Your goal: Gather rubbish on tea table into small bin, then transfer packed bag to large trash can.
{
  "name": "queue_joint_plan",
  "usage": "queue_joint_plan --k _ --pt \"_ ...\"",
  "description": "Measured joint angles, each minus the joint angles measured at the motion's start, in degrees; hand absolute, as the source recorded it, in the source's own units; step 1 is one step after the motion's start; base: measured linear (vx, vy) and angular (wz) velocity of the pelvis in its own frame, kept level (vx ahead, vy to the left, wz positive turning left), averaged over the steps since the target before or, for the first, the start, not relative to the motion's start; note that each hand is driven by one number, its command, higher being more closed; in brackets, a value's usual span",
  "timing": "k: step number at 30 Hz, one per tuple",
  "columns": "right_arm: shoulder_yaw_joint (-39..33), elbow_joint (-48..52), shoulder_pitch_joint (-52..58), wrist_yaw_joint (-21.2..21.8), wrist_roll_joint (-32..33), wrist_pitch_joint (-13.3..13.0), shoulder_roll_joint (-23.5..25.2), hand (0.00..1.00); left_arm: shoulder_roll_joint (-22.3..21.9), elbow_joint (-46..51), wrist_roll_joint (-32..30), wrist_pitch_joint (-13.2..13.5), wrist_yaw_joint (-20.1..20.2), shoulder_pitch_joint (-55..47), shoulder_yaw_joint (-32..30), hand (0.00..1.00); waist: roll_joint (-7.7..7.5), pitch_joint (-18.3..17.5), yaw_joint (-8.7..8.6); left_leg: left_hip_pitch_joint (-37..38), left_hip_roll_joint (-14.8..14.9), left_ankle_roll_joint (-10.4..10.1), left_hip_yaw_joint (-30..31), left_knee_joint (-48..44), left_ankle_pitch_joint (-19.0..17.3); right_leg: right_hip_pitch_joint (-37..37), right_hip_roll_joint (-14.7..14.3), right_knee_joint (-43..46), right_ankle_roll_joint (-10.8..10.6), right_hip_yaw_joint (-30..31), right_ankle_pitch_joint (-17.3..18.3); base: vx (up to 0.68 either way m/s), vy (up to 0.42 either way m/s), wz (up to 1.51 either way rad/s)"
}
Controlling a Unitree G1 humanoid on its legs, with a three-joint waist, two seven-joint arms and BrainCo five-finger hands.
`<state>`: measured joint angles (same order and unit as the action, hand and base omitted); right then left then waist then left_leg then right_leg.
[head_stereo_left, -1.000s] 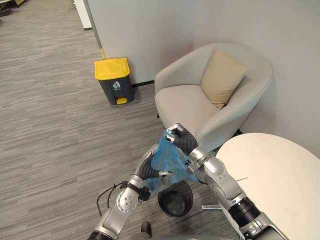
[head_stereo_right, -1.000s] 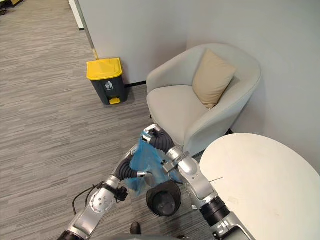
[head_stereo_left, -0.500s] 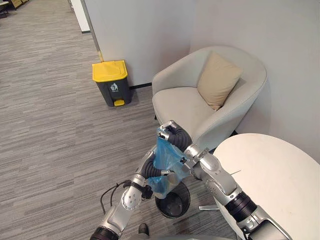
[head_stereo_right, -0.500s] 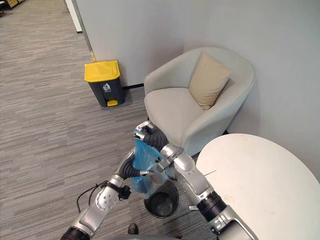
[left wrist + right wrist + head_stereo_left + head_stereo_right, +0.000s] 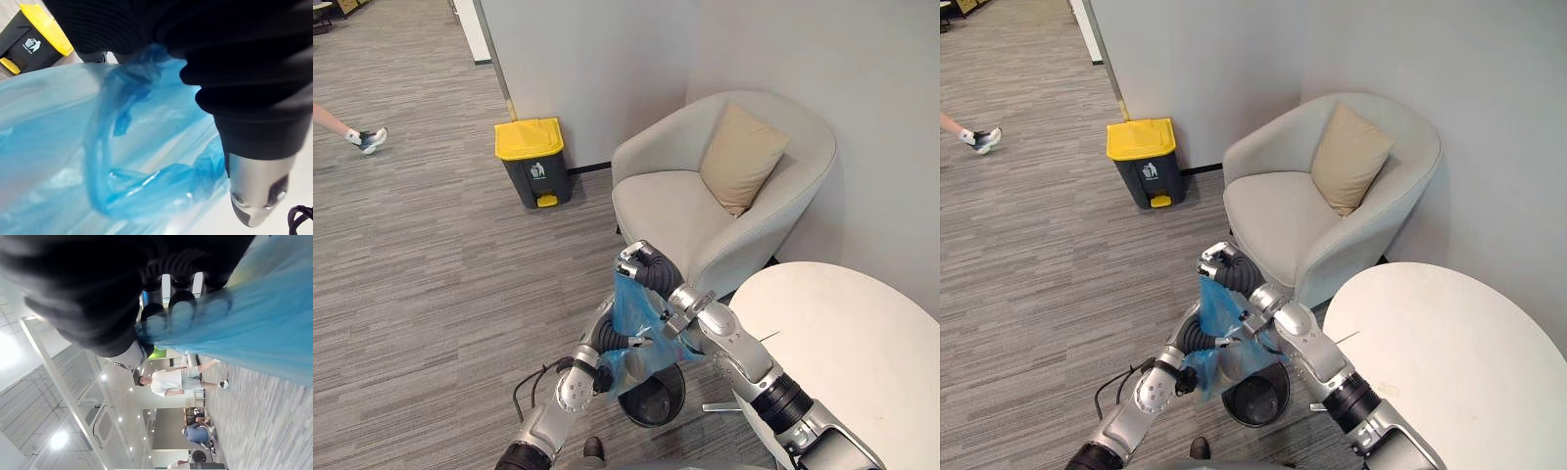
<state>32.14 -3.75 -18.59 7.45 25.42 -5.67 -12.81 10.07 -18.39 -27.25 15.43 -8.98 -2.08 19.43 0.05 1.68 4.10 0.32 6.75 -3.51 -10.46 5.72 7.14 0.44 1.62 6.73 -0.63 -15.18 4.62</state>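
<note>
We see the right robot hand clenched round the neck of the blue rubbish bag, held just above the small black bin; the left robot hand sits against the bag, at least partly open, and we cannot tell how far

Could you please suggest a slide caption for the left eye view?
Right hand holds the blue bag above the small bin; yellow-lidded trash can stands by the wall.

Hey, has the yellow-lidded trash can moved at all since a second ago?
No. The trash can still stands against the wall, same gap left of the armchair; only the camera shifted.
</note>
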Motion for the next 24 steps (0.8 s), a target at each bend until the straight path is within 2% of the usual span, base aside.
queue_joint_plan --k 7,15,24 --pt "-0.1 -0.1 -0.2 -1.6 -1.2 0.0 0.2 1.00 -1.2 -1.5 0.0 -0.4 -3.2 -0.2 -1.6 0.00 0.00 0.0 0.01 0.0 0.3 -0.2 0.8 0.1 0.2 0.2 -0.4 -0.1 0.0 -0.5 0.0 0.00 0.000 0.03" --pt "-0.7 -0.1 -0.3 -4.1 -1.4 -0.1 2.2 1.00 -3.2 -1.4 -0.3 -1.2 -8.9 -0.9 -2.7 0.00 0.00 0.0 0.02 -0.1 0.4 -0.2 1.5 0.1 0.2 0.3 -0.5 0.0 0.0 -0.6 0.0 0.00 0.000 0.00" --pt "-1.8 -0.2 -0.3 -6.6 -3.8 -0.5 3.2 1.00 -3.4 -1.2 -0.4 -1.2 -11.2 -1.4 -3.3 0.00 0.00 0.0 0.04 -0.3 0.3 -0.2 2.1 0.1 0.2 0.3 -0.4 0.0 0.0 -0.9 0.1 0.00 0.000 0.00"
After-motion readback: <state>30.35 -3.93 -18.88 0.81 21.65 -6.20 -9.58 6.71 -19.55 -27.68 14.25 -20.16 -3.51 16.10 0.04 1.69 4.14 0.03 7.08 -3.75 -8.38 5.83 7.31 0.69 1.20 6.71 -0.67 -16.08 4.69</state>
